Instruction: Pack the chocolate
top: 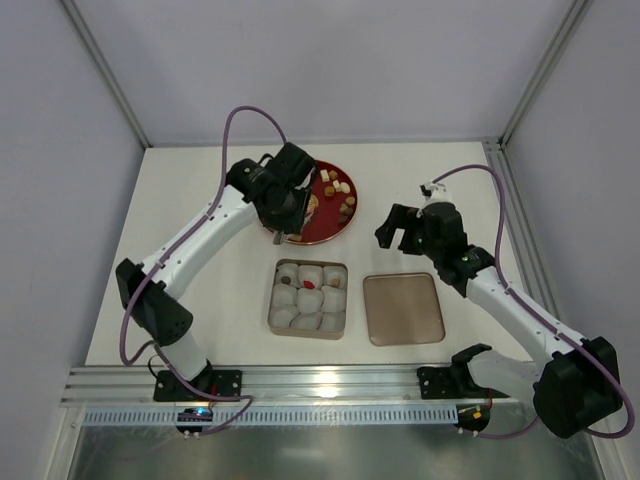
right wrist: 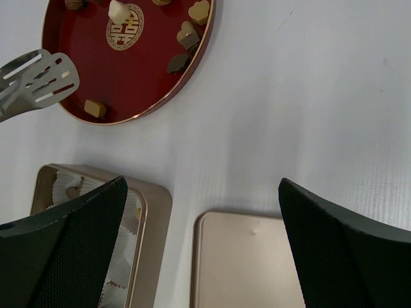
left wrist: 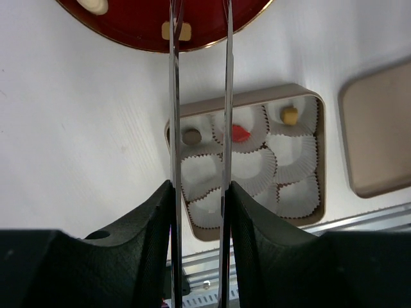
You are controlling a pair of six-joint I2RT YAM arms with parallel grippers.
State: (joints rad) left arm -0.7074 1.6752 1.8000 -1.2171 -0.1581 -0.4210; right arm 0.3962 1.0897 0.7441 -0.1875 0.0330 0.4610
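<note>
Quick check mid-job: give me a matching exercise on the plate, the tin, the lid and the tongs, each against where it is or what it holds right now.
Things:
1. round red plate
2. square gold tin lined with white paper cups
3. flat gold lid
4. slotted metal tongs

Places or states:
A. clamped in the left gripper
B. lying flat beside the tin, on the right arm's side
C. holds a red candy in one cup
D. beyond the tin, with loose chocolates on it

Pairs: 1-D, 2-C, 3-B, 4-A.
</note>
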